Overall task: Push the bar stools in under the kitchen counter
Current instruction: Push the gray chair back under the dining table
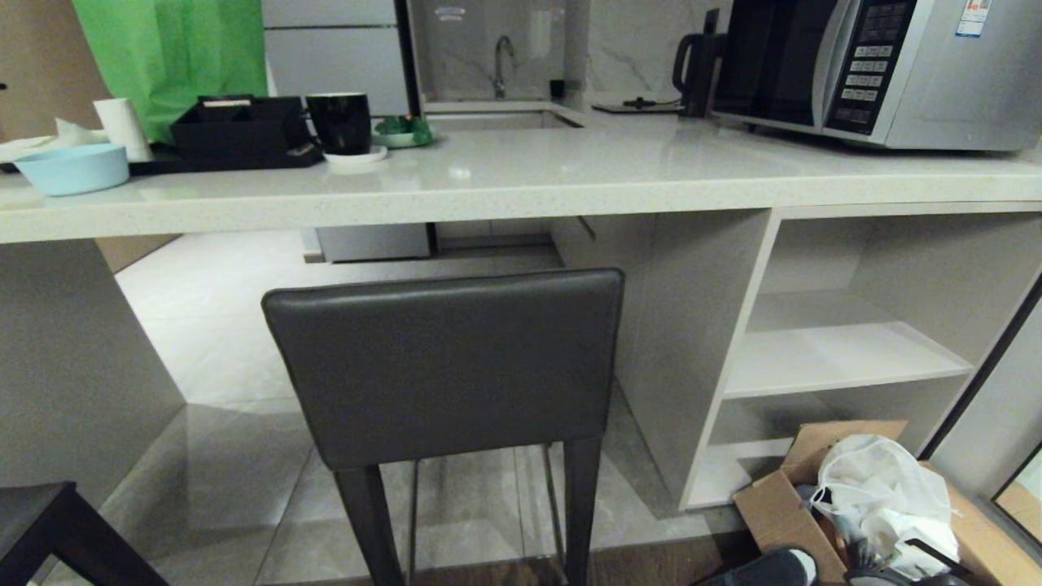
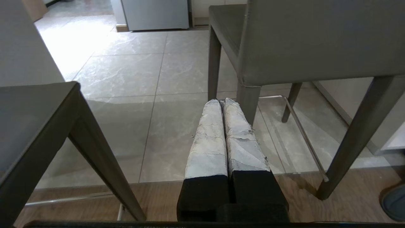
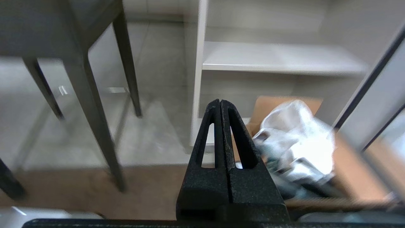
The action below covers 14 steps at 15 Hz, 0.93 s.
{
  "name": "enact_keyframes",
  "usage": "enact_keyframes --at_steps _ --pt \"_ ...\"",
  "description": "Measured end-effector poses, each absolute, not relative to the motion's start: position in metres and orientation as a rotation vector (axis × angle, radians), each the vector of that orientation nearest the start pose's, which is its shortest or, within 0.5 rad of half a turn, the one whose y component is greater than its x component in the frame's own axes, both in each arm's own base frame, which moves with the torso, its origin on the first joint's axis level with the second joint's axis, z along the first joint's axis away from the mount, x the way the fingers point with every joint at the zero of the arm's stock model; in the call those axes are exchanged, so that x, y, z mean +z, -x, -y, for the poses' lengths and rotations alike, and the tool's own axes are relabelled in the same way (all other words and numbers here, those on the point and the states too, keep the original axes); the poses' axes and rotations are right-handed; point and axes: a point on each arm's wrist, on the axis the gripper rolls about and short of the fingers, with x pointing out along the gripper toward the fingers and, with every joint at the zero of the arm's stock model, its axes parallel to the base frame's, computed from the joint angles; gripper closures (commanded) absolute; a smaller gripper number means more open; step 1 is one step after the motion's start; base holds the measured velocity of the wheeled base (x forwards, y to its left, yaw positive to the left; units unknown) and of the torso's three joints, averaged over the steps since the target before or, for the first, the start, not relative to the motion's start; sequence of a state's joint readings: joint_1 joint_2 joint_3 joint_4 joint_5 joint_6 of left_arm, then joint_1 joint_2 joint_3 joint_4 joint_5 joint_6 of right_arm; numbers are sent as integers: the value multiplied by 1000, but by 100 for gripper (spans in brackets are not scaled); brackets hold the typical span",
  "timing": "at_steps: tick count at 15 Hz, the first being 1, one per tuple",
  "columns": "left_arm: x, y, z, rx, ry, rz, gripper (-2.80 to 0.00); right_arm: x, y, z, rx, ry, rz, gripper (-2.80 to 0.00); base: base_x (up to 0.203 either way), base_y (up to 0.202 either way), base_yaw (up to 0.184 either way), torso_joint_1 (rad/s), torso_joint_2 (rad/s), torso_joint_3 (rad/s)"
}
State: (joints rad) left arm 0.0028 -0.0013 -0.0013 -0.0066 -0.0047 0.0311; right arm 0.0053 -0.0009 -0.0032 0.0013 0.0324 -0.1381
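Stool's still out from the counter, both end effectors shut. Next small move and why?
Probably bring the left end effector, shut and low beside a leg, up to the stool backrest: its back stands clear of the kitchen counter edge, with open knee space ahead.

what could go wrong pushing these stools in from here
The nearer bar stool stands close to the grey side panel; pushed slightly askew, its leg could catch it. The second stool sits far to the left, near the counter's other panel, so it may jam there. The cardboard box on the floor could block the base. Both grippers, left gripper and right gripper, are shut.
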Motion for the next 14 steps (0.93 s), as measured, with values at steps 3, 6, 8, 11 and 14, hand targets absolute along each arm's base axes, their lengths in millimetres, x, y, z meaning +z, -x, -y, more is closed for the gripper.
enact_keyframes --at_steps 3,6,8,11,14 --pt "76 23 0 1 -23 6 0 76 23 -1 68 191 8 0 0 0 0 0 0 0" --pt "76 23 0 1 -28 4 0 76 23 -1 66 185 7 0 -92 0 -1 8 1 -1" --pt "76 23 0 0 -28 4 0 76 23 -1 66 184 9 0 -201 0 -2 -2 2 3" --pt "76 23 0 1 -27 4 0 76 23 -1 57 172 7 0 -196 0 -2 2 0 0" --pt "76 23 0 0 -29 4 0 76 23 -1 43 147 4 0 -197 0 -1 2 6 2"
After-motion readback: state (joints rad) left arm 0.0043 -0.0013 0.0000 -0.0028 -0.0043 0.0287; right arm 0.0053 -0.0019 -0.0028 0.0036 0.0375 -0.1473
